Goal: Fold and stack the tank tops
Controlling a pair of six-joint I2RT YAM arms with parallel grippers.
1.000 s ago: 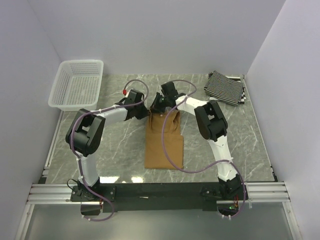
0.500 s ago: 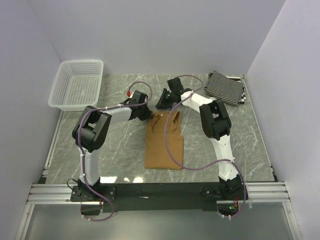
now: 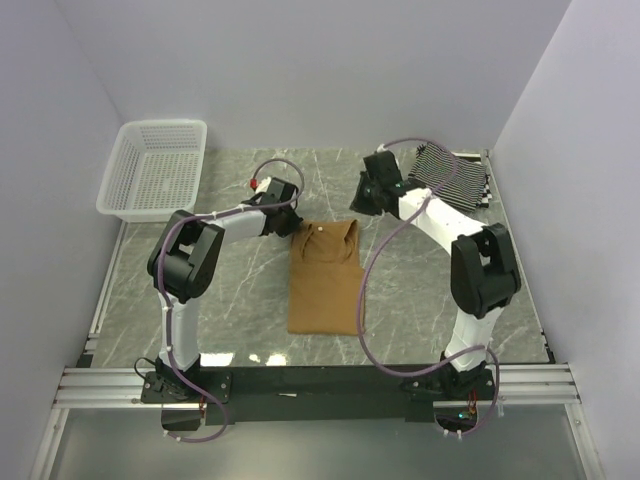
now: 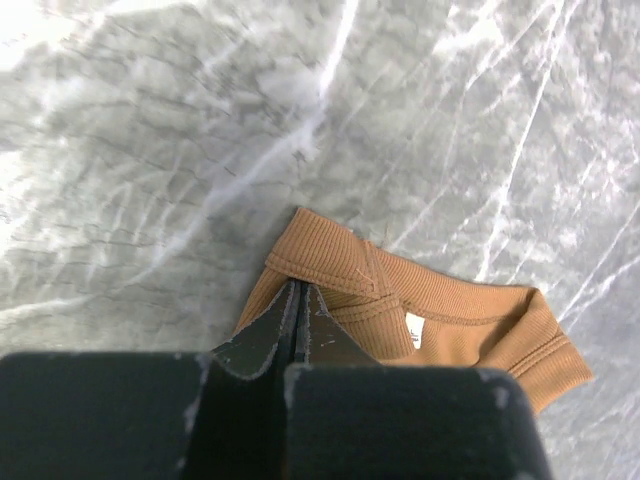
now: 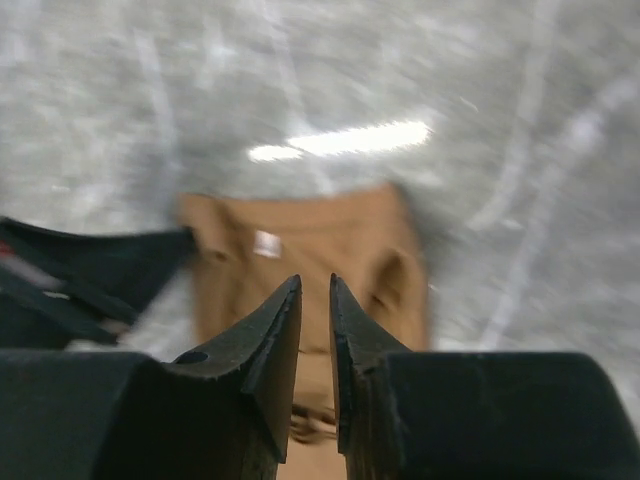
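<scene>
Nearest the arm bases lies the hem of the plain tan-brown ribbed fabric tank top [image 3: 325, 285]. It is folded to a narrow oblong on the grey marbled table [image 3: 230, 300], and its long axis runs straight away from the bases, with the neck end farthest.

The left gripper [image 3: 291, 226] sits at the left corner of that far end, jaws clenched tight and tips down on the strap seam. Its own fingers hide the contact, so I cannot tell whether a pinch of cloth lies between them.

The right gripper [image 3: 360, 203] hangs just beyond the far right corner, off the cloth. Its jaws are parted a crack with nothing between them, and its own view is blurred. For the next fold, I judge the left arm the nearer one.

Farther back, in the right corner, lies the bold black-and-white striped fabric tank top [image 3: 455, 178]. I cannot make out a third top. Far left stands the white plastic mesh basket [image 3: 145, 213].
</scene>
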